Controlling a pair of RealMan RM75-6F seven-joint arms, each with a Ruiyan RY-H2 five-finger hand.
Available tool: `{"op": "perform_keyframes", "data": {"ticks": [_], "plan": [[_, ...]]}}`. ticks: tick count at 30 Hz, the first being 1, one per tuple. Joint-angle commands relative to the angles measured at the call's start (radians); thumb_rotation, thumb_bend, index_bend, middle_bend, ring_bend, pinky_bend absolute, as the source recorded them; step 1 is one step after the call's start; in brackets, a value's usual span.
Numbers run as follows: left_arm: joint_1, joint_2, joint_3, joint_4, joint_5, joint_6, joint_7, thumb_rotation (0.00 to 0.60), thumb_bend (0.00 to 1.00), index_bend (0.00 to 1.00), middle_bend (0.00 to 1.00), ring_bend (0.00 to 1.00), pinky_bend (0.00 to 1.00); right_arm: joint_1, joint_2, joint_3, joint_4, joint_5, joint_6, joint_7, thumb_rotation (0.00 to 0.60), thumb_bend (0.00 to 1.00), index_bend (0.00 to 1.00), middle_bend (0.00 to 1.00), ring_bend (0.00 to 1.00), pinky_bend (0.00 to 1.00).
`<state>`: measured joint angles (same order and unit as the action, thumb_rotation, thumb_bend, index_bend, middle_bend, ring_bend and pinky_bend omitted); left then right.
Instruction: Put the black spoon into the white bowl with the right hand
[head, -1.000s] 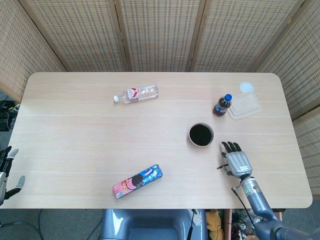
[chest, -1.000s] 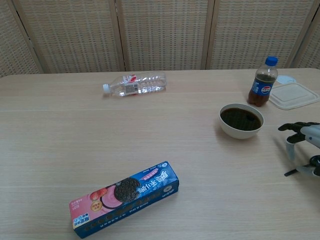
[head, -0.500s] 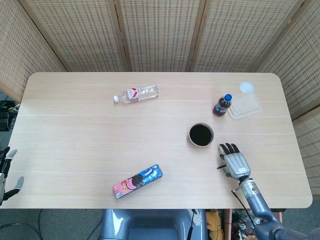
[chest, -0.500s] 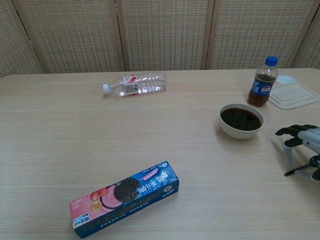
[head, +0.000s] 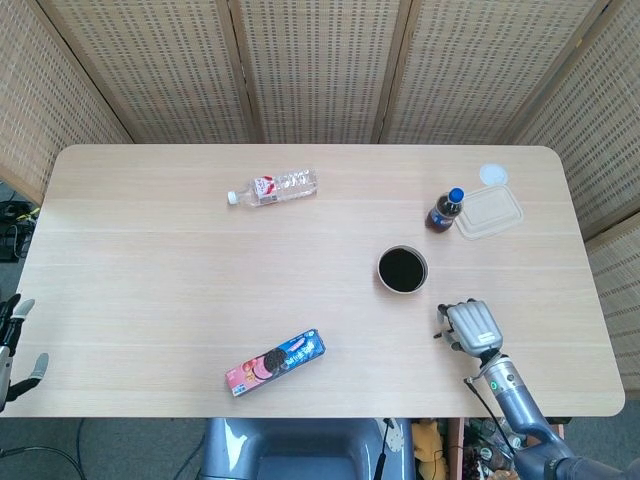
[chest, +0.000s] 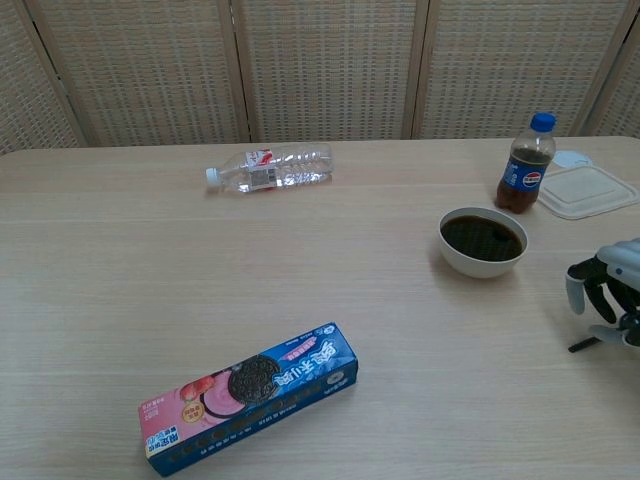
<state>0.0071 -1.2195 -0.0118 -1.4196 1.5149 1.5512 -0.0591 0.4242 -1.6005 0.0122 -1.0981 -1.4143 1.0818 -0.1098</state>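
Pale wooden surface (head: 150, 250), wide, running well past the white bowl (chest: 482, 266) on every side. Woven screen (head: 320, 60) standing along the edge behind the bowl.

Blue-and-pink cookie box (head: 275, 362) lying flat, well left of the bowl and nearer the robot. Clear water bottle (head: 272, 187) on its side, well left of the bowl and farther back, cap pointing left. Lidded clear food container (head: 488, 212) behind the bowl and to its right. Cola bottle (head: 444, 210) upright with blue cap, just behind the bowl, touching or nearly touching that container. Bowl itself dark inside.

Right hand (head: 472, 323) near the bowl, to its right and toward the robot, low over the surface, fingers curled downward. Left hand (head: 12, 345) far left of the bowl, over the surface edge, fingers apart, holding nothing.

Black spoon (chest: 584, 345) seen only as a thin dark handle on the surface, poking out under the right hand, right of the bowl and outside it. Cannot tell whether the curled fingers actually grasp it.

Small white round lid (head: 492, 174) farthest back, behind the container.
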Motion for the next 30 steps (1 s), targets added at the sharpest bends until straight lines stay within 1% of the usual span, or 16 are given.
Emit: {"op": "perform_keyframes", "data": {"ticks": [1,3,8,11,17,30], "plan": [[0.001,0.000,0.000,0.000,-0.001,0.000,0.000,0.600,0.40,0.00,0.00,0.00,0.00,0.004,-0.003,0.000,0.008,-0.001,-0.011,-0.002,0.600,0.50,0.54,0.79,0.74,0.70],[0.001,0.000,0.000,0.000,-0.001,0.000,0.000,0.600,0.40,0.00,0.00,0.00,0.00,0.006,-0.006,0.001,0.014,0.000,-0.019,-0.005,0.600,0.50,0.55,0.81,0.77,0.74],[0.002,0.000,0.001,0.000,-0.001,0.002,0.000,0.600,0.40,0.00,0.00,0.00,0.00,0.011,-0.010,0.001,0.026,-0.001,-0.032,-0.013,0.600,0.50,0.56,0.84,0.81,0.78],[0.002,-0.001,0.001,0.000,-0.001,0.000,0.001,0.600,0.40,0.00,0.00,0.00,0.00,0.017,-0.007,-0.006,0.033,0.002,-0.060,-0.030,0.600,0.50,0.56,0.84,0.81,0.79],[0.003,-0.003,0.002,0.003,-0.001,-0.001,0.000,0.600,0.40,0.00,0.00,0.00,0.00,0.019,0.000,-0.010,0.030,0.005,-0.080,-0.044,0.600,0.50,0.56,0.84,0.81,0.79],[0.004,-0.006,0.003,0.010,-0.003,-0.004,-0.006,0.600,0.40,0.00,0.00,0.00,0.00,0.025,-0.004,-0.010,0.033,0.008,-0.102,-0.061,0.600,0.50,0.56,0.84,0.81,0.79]]}}
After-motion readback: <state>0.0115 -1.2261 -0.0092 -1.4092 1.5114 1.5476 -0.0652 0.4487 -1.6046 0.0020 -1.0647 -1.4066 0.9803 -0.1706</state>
